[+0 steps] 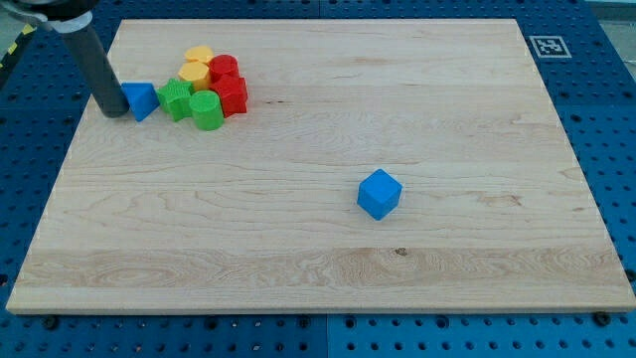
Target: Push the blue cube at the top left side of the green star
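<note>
One straight dark rod is seen at the view's top left, and my tip [112, 111] is set on the pale wooden tabletop [318, 259], touching or just beside the left face of a small blue triangular block [142, 99]. No fingers are carried by this arm, so nothing can be said to be clenched, released or grasped; only pushing is possible. Just to the right of the blue triangular block a tight cluster is found: the green star-shaped block [176, 98], a green cylinder [207, 110], two yellow blocks [197, 65] whose shapes cannot be made out, and two red blocks [229, 85] likewise unclear. The blue cube [379, 193] named in the task is placed alone, well apart from the cluster, toward the view's lower right of centre. From my tip, the cube therefore lies far to the right and downward, while its goal beside the green star lies up and to the left of it. It is judged that the cube's far lower-right side must be reached first.
</note>
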`<state>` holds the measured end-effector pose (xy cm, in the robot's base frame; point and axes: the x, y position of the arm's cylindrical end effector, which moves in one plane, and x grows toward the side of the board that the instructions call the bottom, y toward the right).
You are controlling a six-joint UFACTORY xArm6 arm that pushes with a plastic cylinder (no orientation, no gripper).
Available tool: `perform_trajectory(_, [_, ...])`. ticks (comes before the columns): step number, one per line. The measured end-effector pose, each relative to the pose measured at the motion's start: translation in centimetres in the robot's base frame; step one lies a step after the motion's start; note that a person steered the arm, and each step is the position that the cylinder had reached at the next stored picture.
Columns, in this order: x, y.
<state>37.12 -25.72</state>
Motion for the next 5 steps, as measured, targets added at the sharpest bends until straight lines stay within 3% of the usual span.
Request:
perform_trajectory(3, [-0.2,-2.6])
perform_trajectory(5, [-0.2,-1.0])
